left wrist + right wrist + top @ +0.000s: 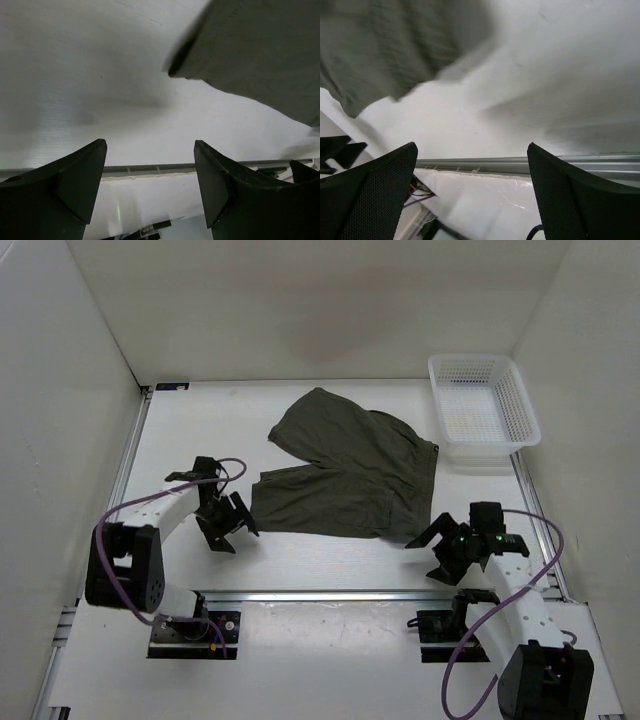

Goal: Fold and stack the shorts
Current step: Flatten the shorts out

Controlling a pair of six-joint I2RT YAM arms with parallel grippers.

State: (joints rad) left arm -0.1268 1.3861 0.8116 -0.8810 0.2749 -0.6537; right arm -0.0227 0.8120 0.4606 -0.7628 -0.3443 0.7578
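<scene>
The dark olive shorts (345,465) lie spread on the tabletop (300,565), in the middle and towards the far side, to the left of the white mesh basket (478,358) and apart from it. They lie flat at the far left, and you cannot tell how many layers are already folded.

Both sets of jaws are apart and empty. The left gripper (226,517) sits just off the near left edge of the cloth, with its arm bent low over the tabletop. The right gripper (432,550) sits just off the near right corner, wrist tipped down and pointing inward. In each wrist view only bare tabletop shows between the fingers, and the fabric lies beyond them.

The next fold probably calls for a fresh hold on those two near corners. Go in low and take the whole thickness of cloth at each corner. Then lift both sides together so the hem stays straight, and lay it down edge to edge.
</scene>
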